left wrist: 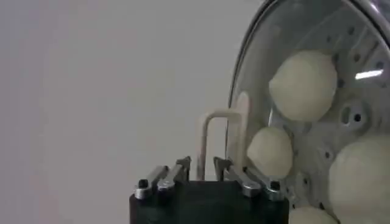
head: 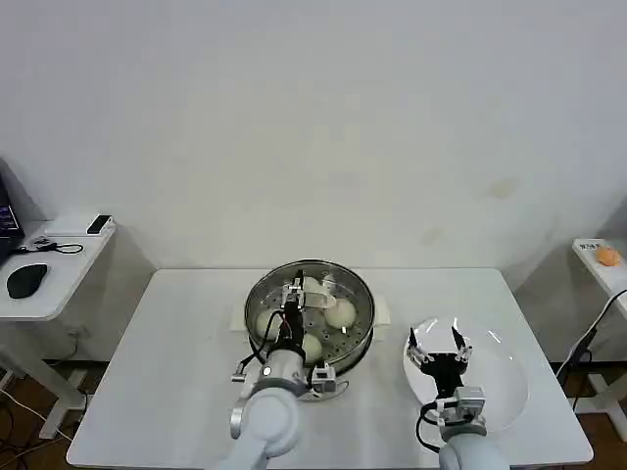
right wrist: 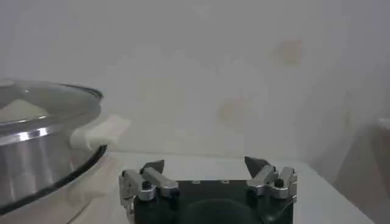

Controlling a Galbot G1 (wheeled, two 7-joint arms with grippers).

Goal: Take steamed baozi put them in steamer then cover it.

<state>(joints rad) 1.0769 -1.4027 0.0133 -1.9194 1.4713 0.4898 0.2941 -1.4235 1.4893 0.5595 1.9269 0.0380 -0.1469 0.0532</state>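
The steamer (head: 364, 323) stands at the table's middle, a shiny steel pot (right wrist: 24, 161) with several off-white baozi (head: 340, 313) on its perforated tray. The glass cover (left wrist: 292, 36) lies over it, and the baozi (left wrist: 303, 85) show through the glass. My left gripper (head: 293, 296) is over the cover's middle, its jaws (left wrist: 202, 163) drawn close around one leg of the cream handle (left wrist: 222, 140). My right gripper (head: 438, 343) hovers open and empty (right wrist: 205, 163) over the white plate (head: 500, 387), to the steamer's right.
The white table (head: 176, 372) has free room on its left half and along the front. A side desk (head: 49, 284) with a black mouse stands at the far left. A shelf with an orange object (head: 607, 257) is at the far right.
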